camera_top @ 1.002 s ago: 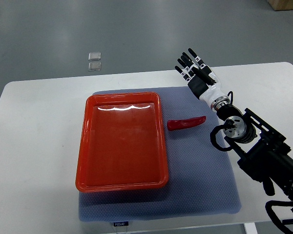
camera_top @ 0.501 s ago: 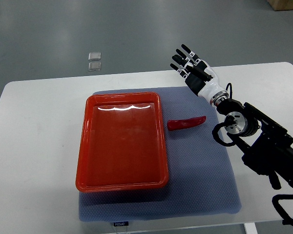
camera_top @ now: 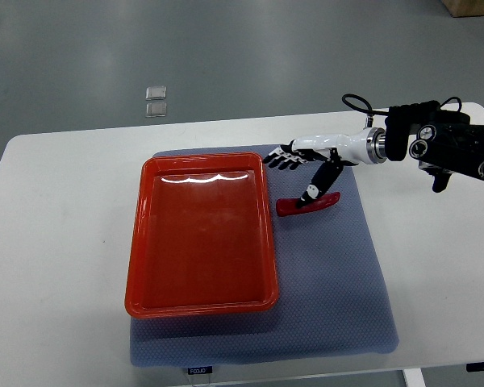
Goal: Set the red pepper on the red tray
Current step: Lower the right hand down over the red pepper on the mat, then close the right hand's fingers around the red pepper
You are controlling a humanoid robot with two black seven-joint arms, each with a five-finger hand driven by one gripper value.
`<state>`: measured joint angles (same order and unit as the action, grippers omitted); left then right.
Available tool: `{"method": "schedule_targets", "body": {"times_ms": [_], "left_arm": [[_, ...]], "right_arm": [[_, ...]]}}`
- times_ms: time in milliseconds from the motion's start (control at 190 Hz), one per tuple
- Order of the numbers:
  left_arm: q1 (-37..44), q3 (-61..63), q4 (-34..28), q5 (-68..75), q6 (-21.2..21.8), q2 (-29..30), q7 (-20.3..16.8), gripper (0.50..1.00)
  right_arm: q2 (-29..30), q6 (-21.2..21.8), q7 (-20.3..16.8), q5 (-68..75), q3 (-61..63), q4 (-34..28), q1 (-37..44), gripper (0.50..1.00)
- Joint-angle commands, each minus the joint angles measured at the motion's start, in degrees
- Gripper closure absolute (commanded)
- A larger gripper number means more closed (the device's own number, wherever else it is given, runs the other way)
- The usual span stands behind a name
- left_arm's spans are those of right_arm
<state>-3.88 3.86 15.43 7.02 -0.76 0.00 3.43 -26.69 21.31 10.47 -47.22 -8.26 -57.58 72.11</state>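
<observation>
I have the right hand [camera_top: 305, 165] over the red pepper [camera_top: 308, 203], fingers spread wide and holding nothing, thumb hanging down to the pepper, which lies on the grey mat [camera_top: 339, 274] just beside the red tray [camera_top: 200, 235] (still empty). This looks like the reach-to-grasp step; next I need to close the fingers around the pepper, then carry it left over the tray rim. The small label on the mat's front edge [camera_top: 198, 370] is too tiny to read.

Only print in view: small white label [camera_top: 198, 371] on the near edge of the blue-grey mat [camera_top: 339, 298], dark lettering, too small to read reliably. Nothing legible on the red tray [camera_top: 137, 242], the counter [camera_top: 56, 266] or the robot arm.
</observation>
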Motion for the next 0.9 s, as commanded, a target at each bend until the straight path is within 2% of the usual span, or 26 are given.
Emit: {"method": "schedule_targets", "body": {"times_ms": [0, 90, 227, 396, 570, 897], "left_arm": [[0.01, 0.0, 0.04, 0.01, -0.04, 0.0, 0.0, 0.5], [0.01, 0.0, 0.04, 0.01, -0.04, 0.0, 0.0, 0.5], [0.01, 0.0, -0.05, 0.01, -0.04, 0.0, 0.0, 0.5], [0.01, 0.0, -0.23, 0.01, 0.05, 0.0, 0.0, 0.5], [0.01, 0.0, 0.04, 0.01, -0.04, 0.0, 0.0, 0.5], [0.01, 0.09, -0.14, 0.01, 0.05, 0.0, 0.0, 0.5]], "right_arm": [[-0.2, -0.04, -1.68, -0.69, -3.43, -1.48, 2.51, 0.585], [1.11, -1.01, -2.56, -0.95, -3.52, -1.31, 1.8, 0.583], [3.05, -5.05, -2.74, -1.21, -3.69, -0.6, 0.05, 0.585], [3.4, -6.1, -3.61, -2.0, -3.87, 0.01, -0.48, 0.593], [3.49, -6.8, -3.61, -4.9, -4.04, 0.36, -1.62, 0.664], [3.75, -8.74, -3.7, -7.89, -7.03, 1.16, -2.5, 0.683]]}}
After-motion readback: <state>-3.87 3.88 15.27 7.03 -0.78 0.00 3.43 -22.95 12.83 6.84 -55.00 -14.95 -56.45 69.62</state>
